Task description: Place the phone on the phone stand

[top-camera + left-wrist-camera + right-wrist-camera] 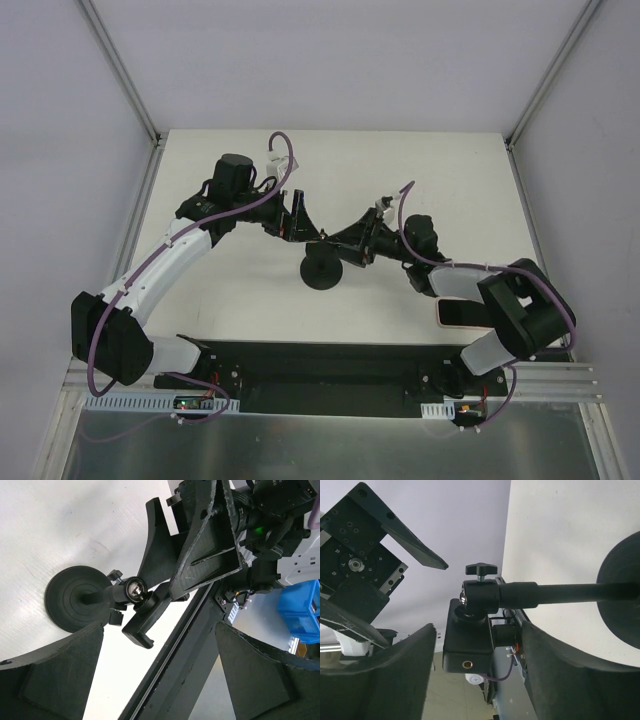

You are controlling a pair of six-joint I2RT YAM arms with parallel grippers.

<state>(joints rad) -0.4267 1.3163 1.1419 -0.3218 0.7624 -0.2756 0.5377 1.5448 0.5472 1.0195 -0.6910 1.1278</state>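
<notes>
The phone stand has its black disc base [322,272] on the white table. Its short arm [560,594] ends in a ball head and a black clamp block [467,640]. My right gripper [476,680] is open, and the clamp block sits between its fingers with a gap on each side. It reaches the stand from the right [352,245]. My left gripper [160,680] is open and empty, just behind the stand [303,230], with the base [75,597] ahead of it. The phone [458,313], with its pale pink rim, lies flat by my right arm's elbow, partly hidden.
The black base rail [320,375] runs along the table's near edge. A blue bin [305,610] shows beyond the table in the left wrist view. The grey enclosure walls and metal frame posts [120,70] close in the back and sides.
</notes>
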